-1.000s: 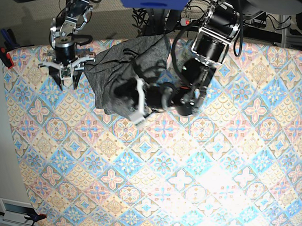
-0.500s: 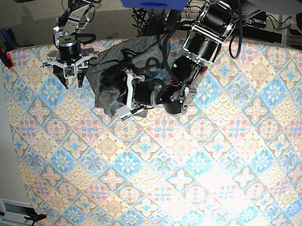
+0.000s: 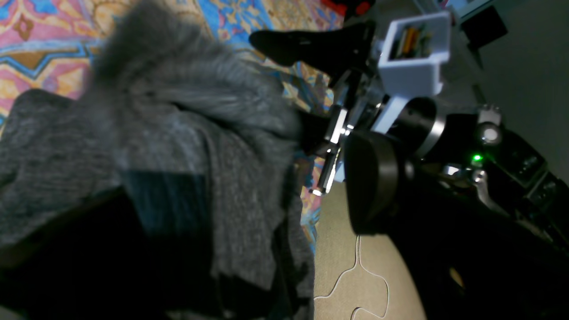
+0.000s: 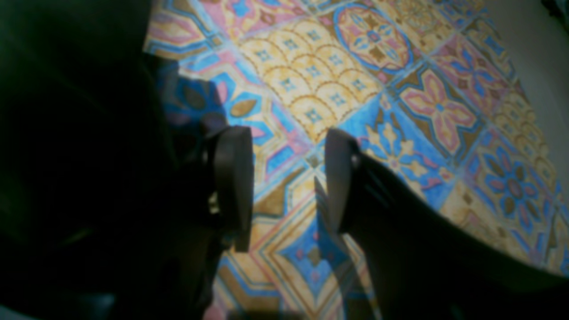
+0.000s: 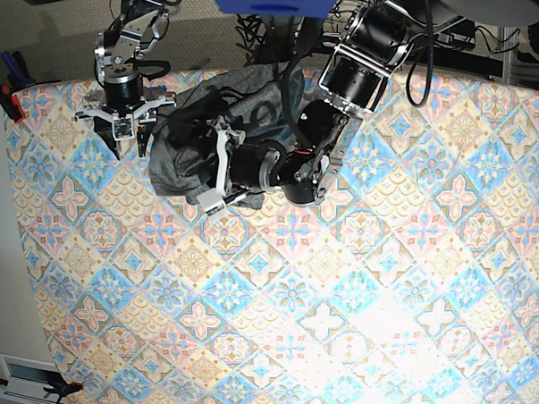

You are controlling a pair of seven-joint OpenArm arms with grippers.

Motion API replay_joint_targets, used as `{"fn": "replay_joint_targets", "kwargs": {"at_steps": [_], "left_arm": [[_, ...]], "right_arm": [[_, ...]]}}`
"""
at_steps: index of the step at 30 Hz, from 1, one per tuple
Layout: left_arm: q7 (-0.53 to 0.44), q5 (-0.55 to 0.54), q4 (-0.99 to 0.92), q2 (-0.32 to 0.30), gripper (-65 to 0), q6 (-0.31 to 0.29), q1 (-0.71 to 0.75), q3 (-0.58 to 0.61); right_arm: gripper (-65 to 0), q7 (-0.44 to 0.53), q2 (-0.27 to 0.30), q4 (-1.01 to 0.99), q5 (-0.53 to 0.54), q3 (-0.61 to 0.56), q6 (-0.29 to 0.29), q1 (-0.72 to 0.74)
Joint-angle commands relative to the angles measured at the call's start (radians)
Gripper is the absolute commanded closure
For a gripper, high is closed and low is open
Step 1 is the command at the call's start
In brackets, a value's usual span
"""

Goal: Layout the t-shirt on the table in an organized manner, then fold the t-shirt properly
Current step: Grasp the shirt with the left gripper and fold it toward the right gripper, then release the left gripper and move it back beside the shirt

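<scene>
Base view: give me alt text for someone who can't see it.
From above, the dark grey t-shirt lies crumpled near the far edge of the pastel tile-patterned table. The left gripper reaches across it with jaws spread, holding nothing; the right gripper hovers open beside the shirt.

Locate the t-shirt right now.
In the base view the t-shirt lies bunched at the table's far edge, left of centre, between the right gripper and the left gripper, which overlaps it.
</scene>
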Motion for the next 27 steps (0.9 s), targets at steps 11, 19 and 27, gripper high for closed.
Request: {"fn": "replay_joint_targets", "kwargs": {"at_steps": [11, 19, 27], "left_arm": [[-0.019, -0.112, 0.050, -0.041, -43.6, -0.008, -0.018, -0.140], [-0.019, -0.113, 0.297, -0.291, -43.6, -0.008, 0.042, -0.279], [-0.016, -0.112, 0.392, -0.312, -43.6, -0.008, 0.085, -0.257]], "right_arm": [[-25.1, 0.027, 0.003, 0.067, 0.054, 0.235, -0.001, 0.076], [-25.1, 0.025, 0.000, 0.179, 0.281, 0.181, 0.129, 0.013], [-25.1, 0.021, -0.001, 0.199, 0.323, 0.049, 0.131, -0.022]]}}
